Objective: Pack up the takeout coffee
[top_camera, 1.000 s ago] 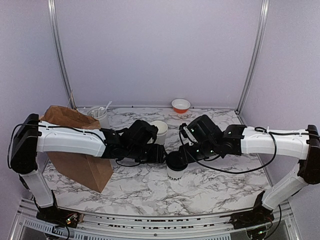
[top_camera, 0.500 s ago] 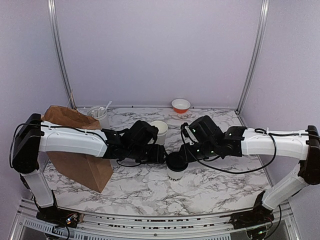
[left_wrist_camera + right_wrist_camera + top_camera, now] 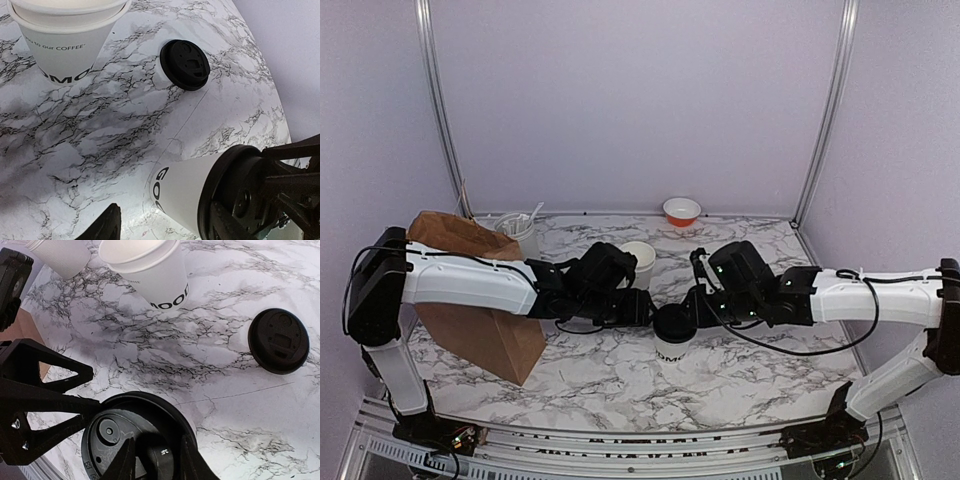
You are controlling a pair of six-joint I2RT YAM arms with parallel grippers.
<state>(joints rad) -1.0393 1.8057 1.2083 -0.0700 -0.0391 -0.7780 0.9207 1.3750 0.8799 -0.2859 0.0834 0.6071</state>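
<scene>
One lidded cup [image 3: 670,350]: likely light, thin-walled, crushable; lid [image 3: 112,437] may pop. Grip mid-wall, gently. Left gripper [image 3: 167,220] part open beside it; right gripper [image 3: 157,452] on lid, closure unreadable.

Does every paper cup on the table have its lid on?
No, the far cup stands open, and a spare black lid lies apart from it.

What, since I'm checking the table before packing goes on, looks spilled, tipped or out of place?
Nothing is spilled or tipped. One thing stands out: the far cup stands open, its black lid lying flat on the table beside it, not touching it. The near cup is lidded, under the right gripper.
</scene>
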